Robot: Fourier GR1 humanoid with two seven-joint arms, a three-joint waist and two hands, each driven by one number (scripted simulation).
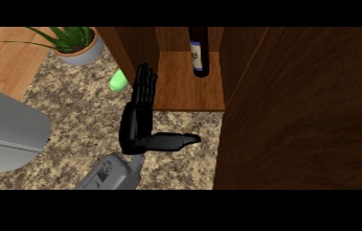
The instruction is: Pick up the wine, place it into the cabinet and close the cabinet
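Observation:
A dark wine bottle [199, 52] with a white label stands upright inside the wooden cabinet, toward the back of the shelf [187, 91]. The cabinet's dark door [290, 110] fills the right of the view, swung out toward me. My left hand [138, 120] is open in front of the cabinet's left wall, its fingers straight and pointing up and its thumb stretched to the right. It holds nothing and stays apart from the bottle. My right hand does not show.
A green object [118, 81] lies on the speckled counter just left of the cabinet, partly behind its left wall. A potted plant [79, 50] stands at the back left. A grey rounded object [17, 134] sits at the left edge.

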